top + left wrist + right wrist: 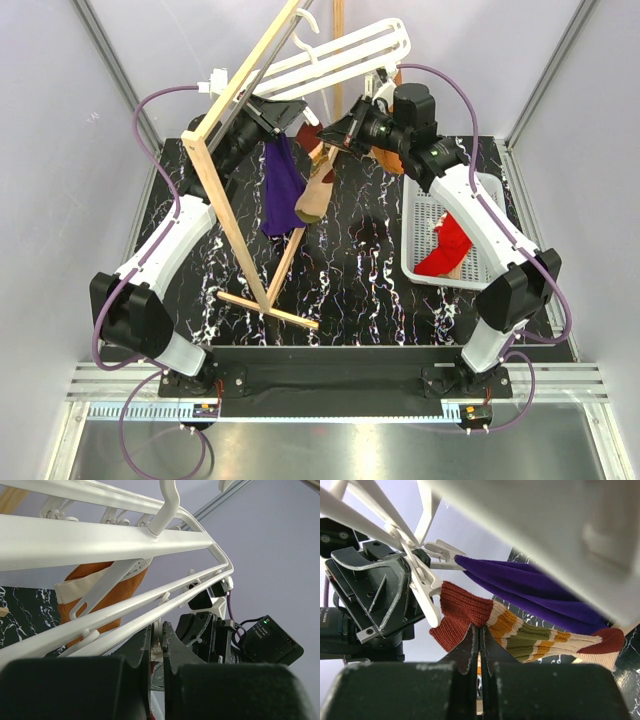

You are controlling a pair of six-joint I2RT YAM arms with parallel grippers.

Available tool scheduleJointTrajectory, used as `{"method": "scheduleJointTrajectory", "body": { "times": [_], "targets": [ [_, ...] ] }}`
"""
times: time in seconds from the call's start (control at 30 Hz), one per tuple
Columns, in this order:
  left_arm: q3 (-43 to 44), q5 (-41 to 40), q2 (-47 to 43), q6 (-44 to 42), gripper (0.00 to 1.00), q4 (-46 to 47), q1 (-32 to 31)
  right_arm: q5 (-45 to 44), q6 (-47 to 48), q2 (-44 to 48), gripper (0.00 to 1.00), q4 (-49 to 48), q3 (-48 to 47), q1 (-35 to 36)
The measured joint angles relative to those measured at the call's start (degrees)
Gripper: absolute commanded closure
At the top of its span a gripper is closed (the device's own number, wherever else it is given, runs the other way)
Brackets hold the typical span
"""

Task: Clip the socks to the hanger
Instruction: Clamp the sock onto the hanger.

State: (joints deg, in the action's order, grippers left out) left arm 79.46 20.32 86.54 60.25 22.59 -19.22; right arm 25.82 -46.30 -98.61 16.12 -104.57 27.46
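- The left gripper [159,647] has its jaws pressed nearly together on a white peg [158,636] under the hanger [100,540].
- The right gripper [479,645] is clamped on the rust cuff of the striped sock [530,635], just beside the hanger's pegs.
- A purple sock [535,592] hangs clipped right above it.
- An orange sock [120,590] hangs behind the bars.
- A red sock [445,250] lies in the white basket [412,240].
- The wooden stand [225,190] crosses in front of the left arm.

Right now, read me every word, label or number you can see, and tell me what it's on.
Nothing can be quoted with confidence.
Small print on a peg of the hanger: too small to read.
Graduated strip below the arm bases: any numbers too small to read.
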Motion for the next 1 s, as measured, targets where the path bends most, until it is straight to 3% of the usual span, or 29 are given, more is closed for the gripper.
{"method": "scheduleJointTrajectory", "body": {
  "times": [0.23, 0.47, 0.7, 0.8, 0.83, 1.0],
  "targets": [
    [0.0, 0.0, 0.0, 0.0, 1.00, 0.0, 0.0, 0.3, -0.5, -0.7, 1.00, -0.4, -1.0, 0.9],
    [-2.1, -0.2, 0.0, 1.6, 0.68, 3.0, 0.4, 0.4, -0.6, -0.7, 1.00, -0.5, -1.0, 1.2],
    [-3.6, 1.4, 0.0, 3.6, 0.51, 3.6, 0.7, 0.4, -0.7, -0.7, 0.95, -1.4, -1.0, 1.3],
    [-4.4, 2.3, 0.0, 4.1, 0.43, 3.7, 0.7, 0.4, -0.7, -0.7, 0.83, -1.3, -1.0, 1.3],
    [-4.7, 2.4, 0.0, 4.1, 0.42, 3.8, 0.7, 0.4, -0.7, -0.7, 0.74, -1.3, -1.0, 1.3],
    [-5.9, 2.6, -0.9, 3.4, 0.38, 2.8, 0.7, 0.1, 0.7, -0.7, 0.53, 0.3, -1.0, 1.3]
  ]
}}
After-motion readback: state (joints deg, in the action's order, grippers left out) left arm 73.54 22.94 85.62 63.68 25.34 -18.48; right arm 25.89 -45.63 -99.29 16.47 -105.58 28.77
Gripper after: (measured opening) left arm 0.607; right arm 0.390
